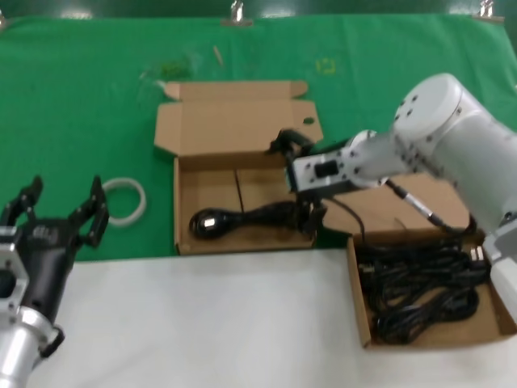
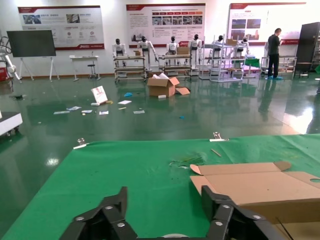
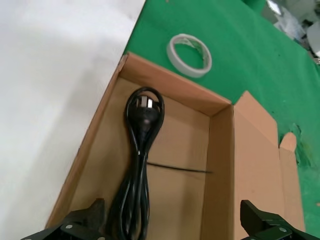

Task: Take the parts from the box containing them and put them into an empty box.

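Two boxes: both stand open on the counter (image 1: 202, 323), which is part green cloth, part white
Seamed box (image 1: 242, 182): centre, lid folded back, one coiled cable (image 1: 242, 220) lying along its floor, plug toward the robot's left
Full box (image 1: 363, 311): near right, holding a heap of black cables (image 1: 420, 287)
Right hand (image 1: 305, 182): over the seamed box's right end above the cable, fingers spread wide, gripping nothing
Left hand (image 1: 60, 214): near left, fingers apart, empty
Whitish ring (image 1: 125, 200): on the cloth just beside the left hand, outside the seamed box
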Robot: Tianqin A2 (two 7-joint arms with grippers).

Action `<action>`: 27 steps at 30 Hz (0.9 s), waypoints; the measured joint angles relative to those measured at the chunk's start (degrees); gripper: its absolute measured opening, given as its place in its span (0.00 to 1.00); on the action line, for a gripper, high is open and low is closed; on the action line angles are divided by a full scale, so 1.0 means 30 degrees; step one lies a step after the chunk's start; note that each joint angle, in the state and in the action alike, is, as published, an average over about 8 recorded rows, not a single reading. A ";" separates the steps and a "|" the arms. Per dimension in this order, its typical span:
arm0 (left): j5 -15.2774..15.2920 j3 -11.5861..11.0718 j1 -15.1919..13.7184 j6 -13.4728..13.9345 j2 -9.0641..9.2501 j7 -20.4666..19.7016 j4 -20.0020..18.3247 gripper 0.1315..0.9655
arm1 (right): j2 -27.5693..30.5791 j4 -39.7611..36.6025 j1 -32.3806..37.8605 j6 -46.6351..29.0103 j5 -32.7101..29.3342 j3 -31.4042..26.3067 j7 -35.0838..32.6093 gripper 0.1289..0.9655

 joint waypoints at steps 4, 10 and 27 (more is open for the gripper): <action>0.0000 0.0000 0.0000 0.0000 0.0000 0.0000 0.0000 0.49 | 0.0183 0.1015 -0.0863 0.0544 0.0346 0.0373 0.0502 0.96; 0.0000 0.0000 0.0000 0.0000 0.0000 0.0000 0.0000 0.62 | 0.0560 0.3107 -0.2644 0.1663 0.1058 0.1142 0.1534 0.98; -0.0004 0.0000 0.0000 0.0000 0.0000 -0.0002 0.0000 0.92 | 0.1747 0.9677 -0.8235 0.5200 0.3296 0.3559 0.4781 1.00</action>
